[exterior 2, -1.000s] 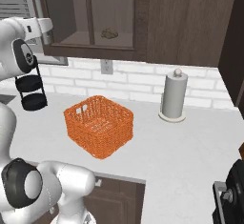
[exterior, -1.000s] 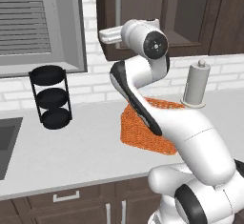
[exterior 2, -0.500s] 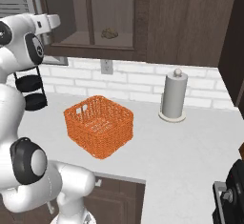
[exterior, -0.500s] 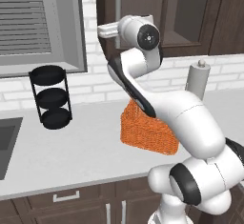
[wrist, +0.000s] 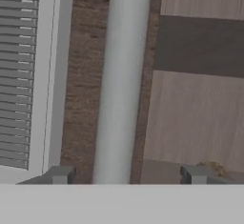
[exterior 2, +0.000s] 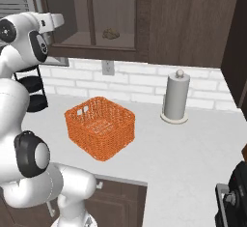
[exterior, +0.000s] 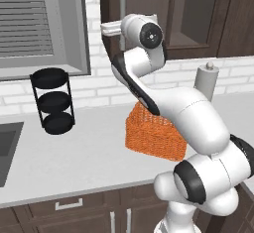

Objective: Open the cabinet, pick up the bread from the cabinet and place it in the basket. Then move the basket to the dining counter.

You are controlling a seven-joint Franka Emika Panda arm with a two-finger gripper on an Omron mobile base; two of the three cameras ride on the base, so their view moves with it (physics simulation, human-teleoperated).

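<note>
The dark brown cabinet (exterior 2: 144, 23) hangs above the worktop, door shut. Its silver bar handle (wrist: 121, 80) runs between my gripper's (wrist: 126, 175) two fingertips, which stand open on either side without touching it. In the left base view the gripper (exterior: 113, 27) is level with the handle (exterior: 122, 4). The bread (exterior 2: 111, 34), a small golden-brown lump, lies on the shelf behind the glass and peeks in low in the hand view (wrist: 212, 167). The orange wicker basket (exterior 2: 100, 127) sits on the worktop below, partly hidden by my arm from the left (exterior: 149, 138). The dining counter is out of view.
A black three-tier rack (exterior: 52, 100) stands left of the basket below the window blinds (exterior: 34, 24). A paper towel holder (exterior 2: 175, 98) stands to the right by the brick wall. A sink edge (exterior: 7, 143) shows at far left.
The arm has reached up and forward, bringing the hand to the cabinet handle. Basket and bread have stayed where they were.
</note>
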